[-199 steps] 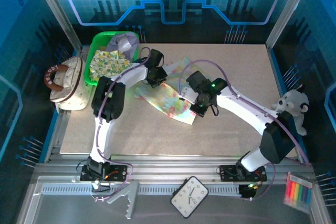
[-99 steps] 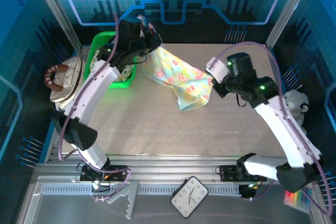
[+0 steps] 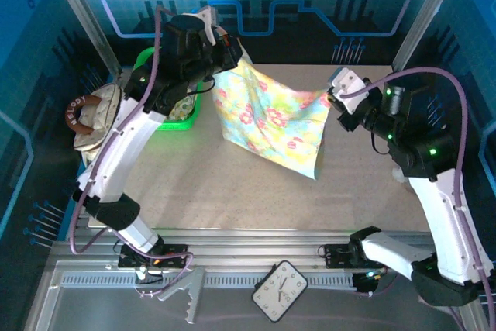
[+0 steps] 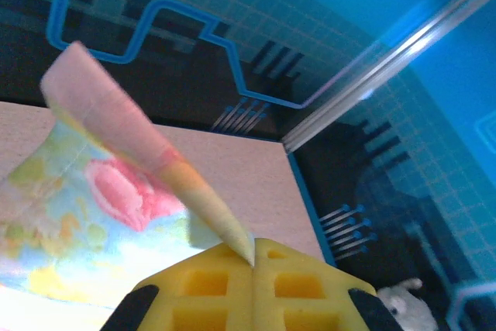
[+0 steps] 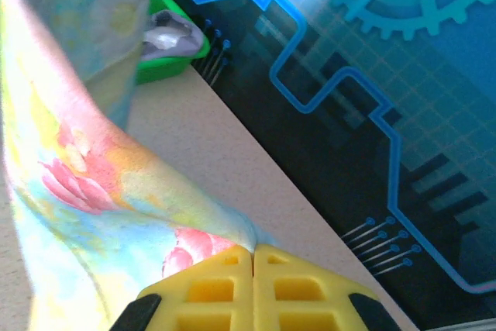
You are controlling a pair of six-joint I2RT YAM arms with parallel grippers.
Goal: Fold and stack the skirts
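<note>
1. Across the upper middle of the overhead view: floral skirt (image 3: 271, 118), pastel yellow and blue with pink blooms, spread as a sheet in the air above the table (image 3: 232, 191), one lower corner drooping toward frame centre
2. At the sheet's upper left: left gripper (image 3: 236, 52), clenched on one top corner of the floral skirt; right of centre: right gripper (image 3: 335, 98), clenched on the opposite top corner
3. Upper left of the same frame: green basket (image 3: 177, 124), partly behind the left arm; just left of it, cream handbag (image 3: 97, 125); bottom centre, clock (image 3: 280, 291)
4. Bottom centre of the left wrist view: yellow pads (image 4: 209, 284) of the left gripper (image 4: 253, 249) pressed together, pinching a thin fold of the floral skirt (image 4: 116, 184); fabric fanning up and to the left; table (image 4: 256, 168) behind; blurred white plush toy (image 4: 407, 308) in the lower right corner
5. Bottom centre of the right wrist view: yellow pads (image 5: 298, 284) of the right gripper (image 5: 253, 252) closed tight on an edge of the floral skirt (image 5: 85, 176), cloth running up the left side of the frame; upper left, green basket (image 5: 167, 63) with lavender-grey cloth (image 5: 167, 36) inside, at the table's (image 5: 232, 184) far edge
</note>
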